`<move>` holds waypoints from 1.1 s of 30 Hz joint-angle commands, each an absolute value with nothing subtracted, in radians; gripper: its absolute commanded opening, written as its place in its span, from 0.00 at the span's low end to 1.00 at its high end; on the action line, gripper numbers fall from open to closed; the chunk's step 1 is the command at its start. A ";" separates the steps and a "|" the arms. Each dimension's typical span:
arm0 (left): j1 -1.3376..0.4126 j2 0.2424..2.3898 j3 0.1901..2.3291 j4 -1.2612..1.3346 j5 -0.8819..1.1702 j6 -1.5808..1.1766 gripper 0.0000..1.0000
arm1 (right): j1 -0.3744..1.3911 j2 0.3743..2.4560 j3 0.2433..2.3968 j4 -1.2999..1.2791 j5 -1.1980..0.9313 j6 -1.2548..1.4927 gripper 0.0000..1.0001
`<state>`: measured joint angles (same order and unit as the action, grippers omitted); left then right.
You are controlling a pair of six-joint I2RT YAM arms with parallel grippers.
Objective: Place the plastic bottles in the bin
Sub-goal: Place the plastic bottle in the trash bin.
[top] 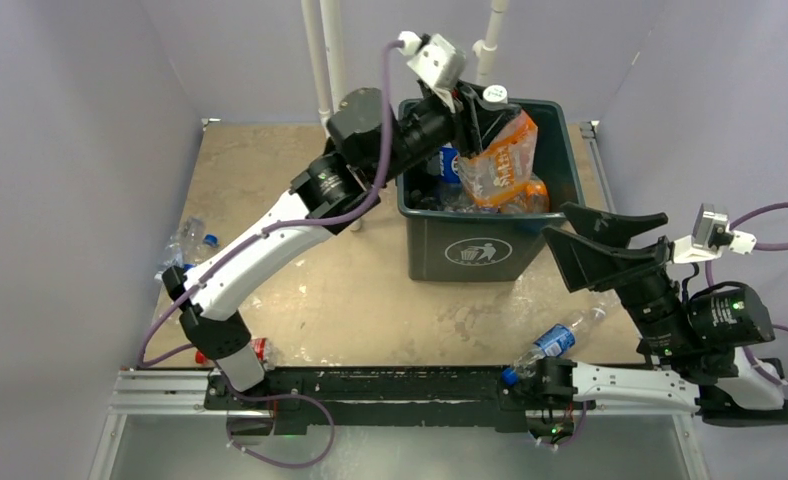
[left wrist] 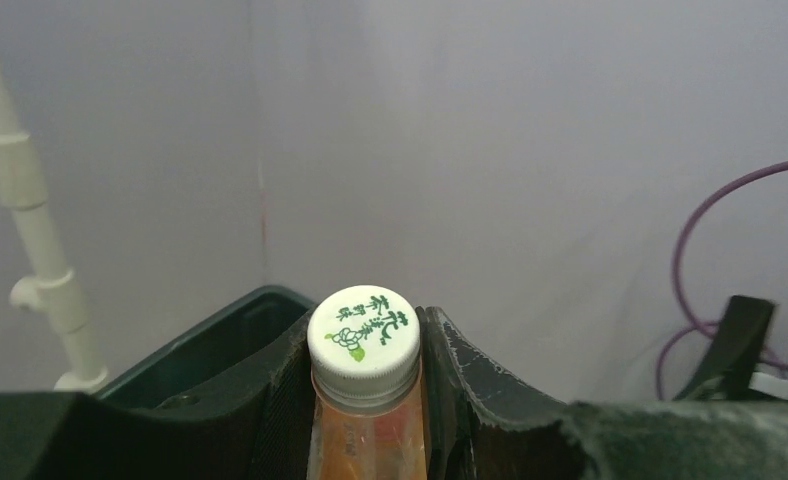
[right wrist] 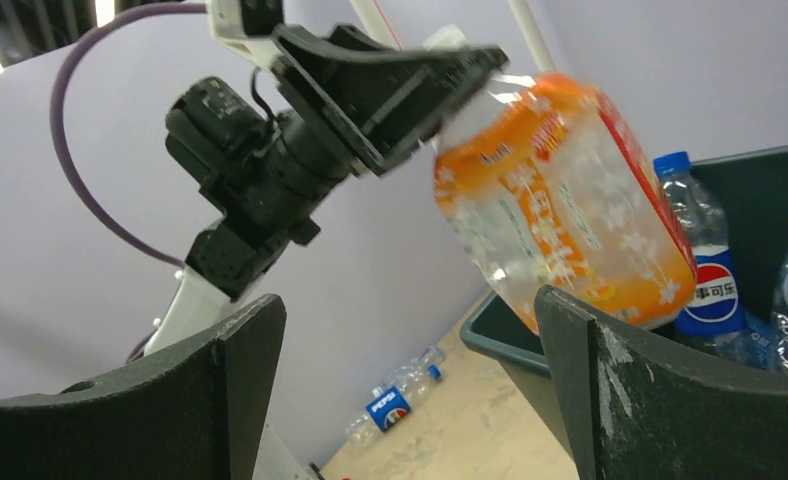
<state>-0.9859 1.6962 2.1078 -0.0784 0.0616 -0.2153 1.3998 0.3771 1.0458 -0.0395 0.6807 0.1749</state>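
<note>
Left arm stretched from its base diagonally across the table, wrist bent over the back-left rim of the bin. Right arm folded low at the table's right edge, forearm aimed at the bin's front-right corner.

Bin held a heap of clear bottles. A blue-capped Pepsi bottle stood against the inner wall; the rest were too jumbled to sort.

Left gripper was clamped on the orange-labelled bottle, fingers pinching the neck just under the white cap. The bottle's body hung tilted over the bin, within the rim line. Could not tell whether its bottom touched the heap.

Right gripper had its jaws spread wide with nothing between them, just beside the bin's right wall.

Outside the bin:
- a blue-labelled bottle lay near the right arm's base
- a few clear bottles lay at the table's left edge
- a red-labelled bottle lay beside the left base
</note>
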 commanded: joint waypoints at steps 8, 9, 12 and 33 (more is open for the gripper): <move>-1.005 1.772 2.002 0.147 -0.122 -0.090 0.00 | 1.408 0.351 1.034 0.002 0.691 0.157 0.99; -1.005 1.786 2.001 0.191 -0.113 -0.103 0.00 | 1.408 0.353 1.029 0.005 0.676 0.159 0.99; -1.005 1.838 2.018 0.288 -0.069 -0.145 0.00 | 1.408 0.365 1.020 0.012 0.619 0.170 0.99; -1.005 1.799 1.745 0.430 -0.109 -0.268 0.98 | 1.408 0.371 1.028 0.015 0.508 0.179 0.99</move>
<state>-1.0031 1.9434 1.8042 0.3756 -0.0872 -0.2436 1.4006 0.3721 0.9920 0.0139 0.5121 0.1867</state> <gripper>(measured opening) 0.954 0.987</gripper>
